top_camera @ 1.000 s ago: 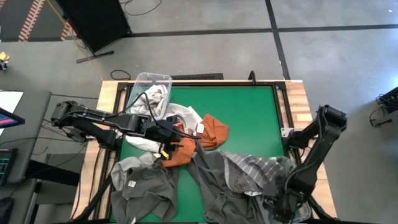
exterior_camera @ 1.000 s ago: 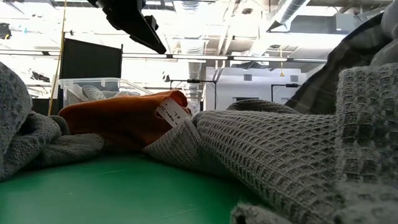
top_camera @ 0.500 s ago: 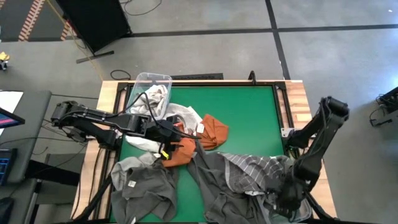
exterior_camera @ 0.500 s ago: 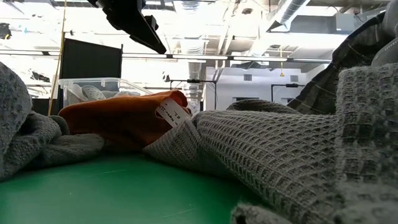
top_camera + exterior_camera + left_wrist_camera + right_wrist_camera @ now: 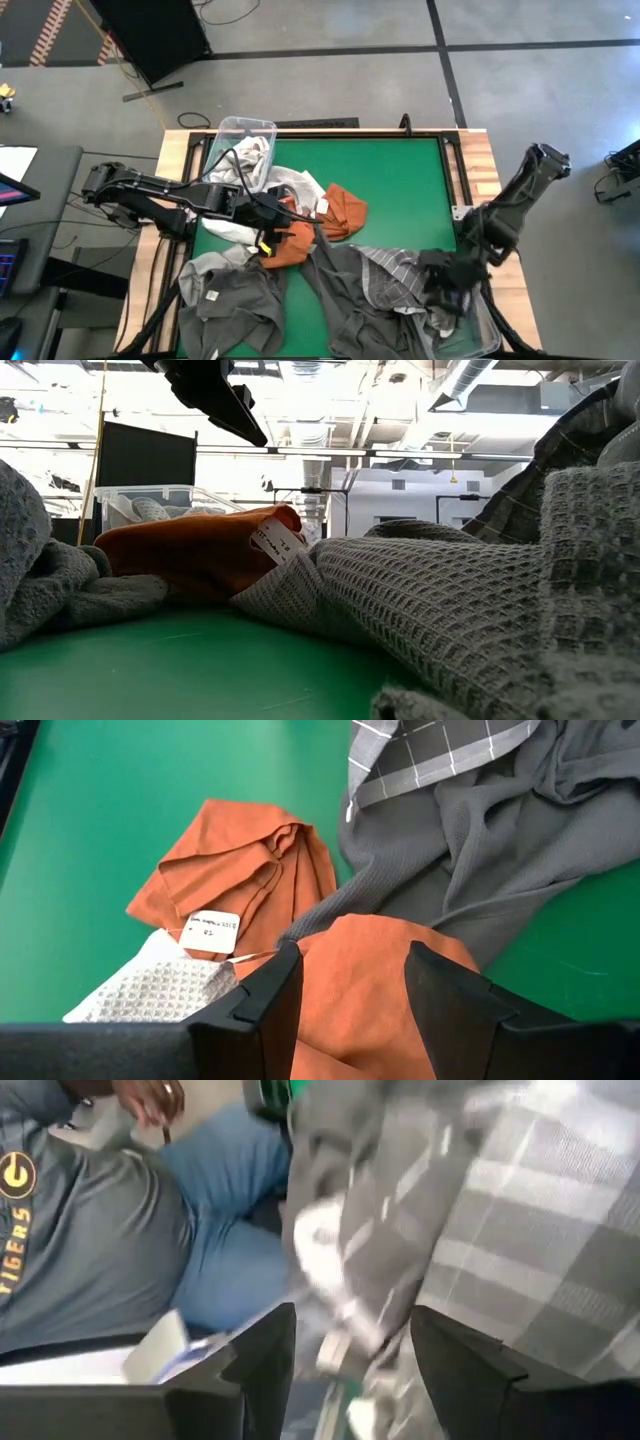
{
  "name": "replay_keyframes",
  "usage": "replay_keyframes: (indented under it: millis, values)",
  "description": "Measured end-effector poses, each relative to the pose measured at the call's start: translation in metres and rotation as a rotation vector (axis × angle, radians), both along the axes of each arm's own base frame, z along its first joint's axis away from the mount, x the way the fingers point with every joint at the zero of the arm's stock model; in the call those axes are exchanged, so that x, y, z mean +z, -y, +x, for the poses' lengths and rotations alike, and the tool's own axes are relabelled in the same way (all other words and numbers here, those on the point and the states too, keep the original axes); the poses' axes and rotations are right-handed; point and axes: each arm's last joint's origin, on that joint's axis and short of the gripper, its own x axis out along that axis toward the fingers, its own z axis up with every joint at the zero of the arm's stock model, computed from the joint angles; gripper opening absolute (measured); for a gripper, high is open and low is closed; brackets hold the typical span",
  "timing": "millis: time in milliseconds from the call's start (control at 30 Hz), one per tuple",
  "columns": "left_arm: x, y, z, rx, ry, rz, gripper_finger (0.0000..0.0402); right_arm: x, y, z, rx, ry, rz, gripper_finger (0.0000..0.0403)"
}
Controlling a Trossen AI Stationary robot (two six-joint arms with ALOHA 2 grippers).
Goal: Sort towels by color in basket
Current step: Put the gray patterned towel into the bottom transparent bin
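Since a second ago the right gripper [image 5: 447, 283] has lifted off the near right corner and swung inward over the dark grey checked towel [image 5: 400, 275], its fingers [image 5: 262, 1355] now parted and holding nothing. Rust orange towels [image 5: 335, 215] lie mid-surface beside grey ones. The left gripper [image 5: 268, 222] hangs over the orange cloth [image 5: 350, 980], fingers apart, gripping nothing. A clear basket [image 5: 243, 135] sits at the far left of the green surface [image 5: 400, 190].
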Motion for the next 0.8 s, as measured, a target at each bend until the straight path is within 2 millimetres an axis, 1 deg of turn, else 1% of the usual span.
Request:
replay_keyframes:
  millis: [100, 167, 267, 367, 500, 700, 800]
  values:
    - [0.0, 0.0, 0.0, 0.0, -0.001, 0.0, 0.0167, 0.011, 0.012, 0.012, 0.032, 0.098, -0.057, 0.0226]
    - [0.0, 0.0, 0.0, 0.0, 0.0, 0.0, 0.0167, 0.018, 0.022, 0.019, 0.038, 0.128, -0.112, 0.0226]
    - [0.0, 0.0, 0.0, 0.0, 0.0, 0.0, 0.0167, 0.021, 0.04, 0.03, 0.015, 0.119, -0.214, 0.0226]
    - [0.0, 0.0, 0.0, 0.0, 0.0, 0.0, 0.0167, 0.016, 0.061, 0.04, -0.016, 0.061, -0.277, 0.0226]
    - [0.0, 0.0, 0.0, 0.0, 0.0, 0.0, 0.0167, 0.005, 0.09, 0.054, 0.003, -0.068, -0.203, 0.0226]
    - [0.0, 0.0, 0.0, 0.0, 0.0, 0.0, 0.0167, -0.009, 0.132, 0.074, 0.007, -0.133, -0.071, 0.0241]
    - [0.0, 0.0, 0.0, 0.0, -0.001, 0.0, 0.0167, -0.02, 0.148, 0.083, 0.009, -0.178, -0.015, 0.0253]
